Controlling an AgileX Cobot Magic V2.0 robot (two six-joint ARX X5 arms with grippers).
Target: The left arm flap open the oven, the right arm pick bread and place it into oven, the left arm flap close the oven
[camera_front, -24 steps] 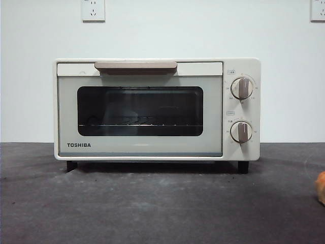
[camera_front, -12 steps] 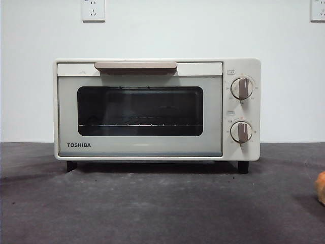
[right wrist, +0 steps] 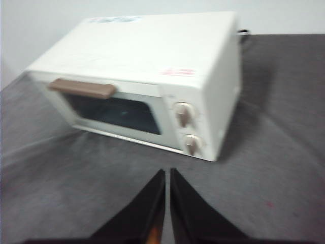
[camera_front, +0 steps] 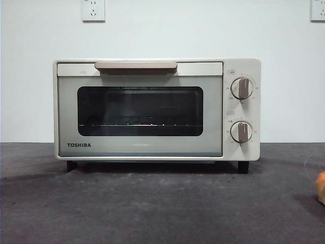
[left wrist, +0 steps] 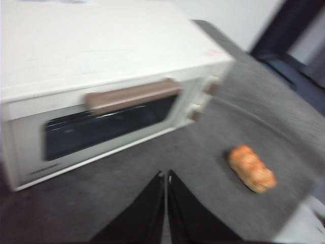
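Note:
The cream-white oven (camera_front: 152, 109) stands on the dark table with its door shut and its beige handle (camera_front: 135, 66) at the top. In the front view the bread (camera_front: 321, 187) shows only as an orange sliver at the right edge. From the left wrist view, the bread (left wrist: 251, 169) lies on the table in front of the oven's knob side, and the oven (left wrist: 101, 61) is blurred. My left gripper (left wrist: 165, 176) is shut and empty, in the air short of the oven door. My right gripper (right wrist: 166, 173) is also shut, hovering before the oven (right wrist: 152, 61).
Two beige knobs (camera_front: 241, 88) sit on the oven's right panel. A white wall with sockets (camera_front: 93, 10) stands behind. The dark grey table (camera_front: 152, 208) stretches in front of the oven. Neither arm shows in the front view.

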